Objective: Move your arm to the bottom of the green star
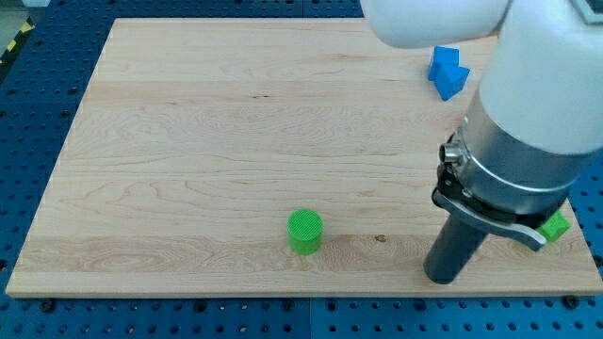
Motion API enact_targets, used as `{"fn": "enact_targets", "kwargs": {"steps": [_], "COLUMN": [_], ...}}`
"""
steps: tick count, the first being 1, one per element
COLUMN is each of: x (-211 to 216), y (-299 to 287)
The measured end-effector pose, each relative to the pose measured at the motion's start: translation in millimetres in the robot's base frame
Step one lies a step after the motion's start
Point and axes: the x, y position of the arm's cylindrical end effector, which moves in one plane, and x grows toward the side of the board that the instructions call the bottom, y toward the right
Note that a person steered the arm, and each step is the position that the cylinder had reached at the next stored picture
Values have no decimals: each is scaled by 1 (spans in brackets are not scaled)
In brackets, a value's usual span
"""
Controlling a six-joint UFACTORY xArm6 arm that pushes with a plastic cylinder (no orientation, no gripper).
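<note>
Dark and straight, the rod ends at my tip, which rests on the wooden board close to its near edge, toward the right. The rod is a plain pusher with nothing to spread or press together, and it pinches nothing; the tip touches no block.

Just to the right of the tip and a little farther back, a small green piece shows from behind the arm's grey collar, near the board's right edge. Most of it is hidden, so I cannot tell whether this is the green star. The tip sits to its left and slightly nearer, close but apart from what shows of it.

Well to the left of the tip, at about the same depth, stands a green cylinder, upright and alone.

At the far right of the board, a blue cube and a blue triangle lie together just left of the arm's white housing.
</note>
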Motion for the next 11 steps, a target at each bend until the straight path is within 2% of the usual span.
{"fn": "enact_targets", "kwargs": {"steps": [7, 8, 10, 11], "x": [6, 6, 4, -7], "y": [61, 90, 185, 209]}}
